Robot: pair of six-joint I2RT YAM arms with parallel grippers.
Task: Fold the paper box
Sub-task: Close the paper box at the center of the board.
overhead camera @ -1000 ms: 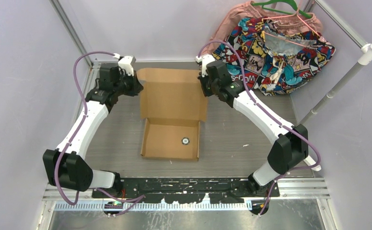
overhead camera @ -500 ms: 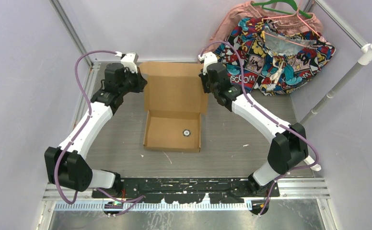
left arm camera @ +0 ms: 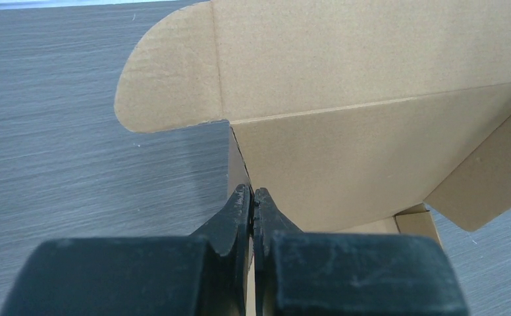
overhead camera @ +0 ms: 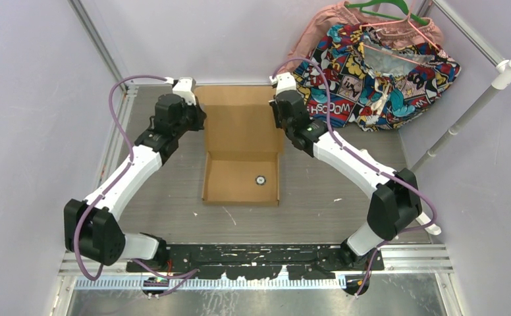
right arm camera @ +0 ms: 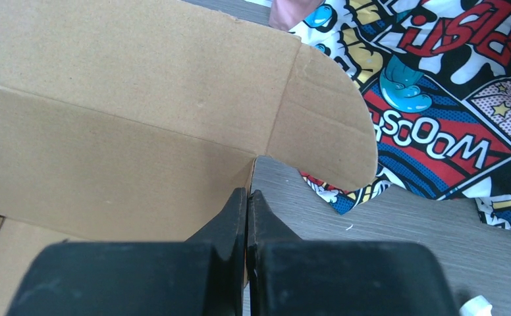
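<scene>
- Both side edges of the box [overhead camera: 242, 131] lid are pinched, one by each pincer, and the lid stands lifted and tilted between them.
- My left pincer [left arm camera: 253, 193] has its fingers pressed all but together. The thin cardboard edge of the lid runs straight down into the tips, so it has hold of the box.
- Ahead of the left pincer and up to its left, a rounded ear [left arm camera: 167, 79] of the lid sticks out over the grey table [overhead camera: 167, 191].
- My right pincer [right arm camera: 247, 194] is closed just as tight on the opposite edge of the lid, with cardboard meeting its tips the same way.
- Ahead of the right pincer and to its right is the lid's other rounded ear [right arm camera: 325, 125], hanging over the hem of a comic-print cloth [right arm camera: 450, 99].
- That cloth lies beyond and to the right of the right pincer, near it but apart from its fingers.
- From overhead, the box's shallow tray [overhead camera: 236, 185] sits flat on the table, nearer to the arm bases than either pincer and between the two.
- One small round thing [overhead camera: 260, 178] lies inside the tray, on the right pincer's side. It is too small for me to identify.
</scene>
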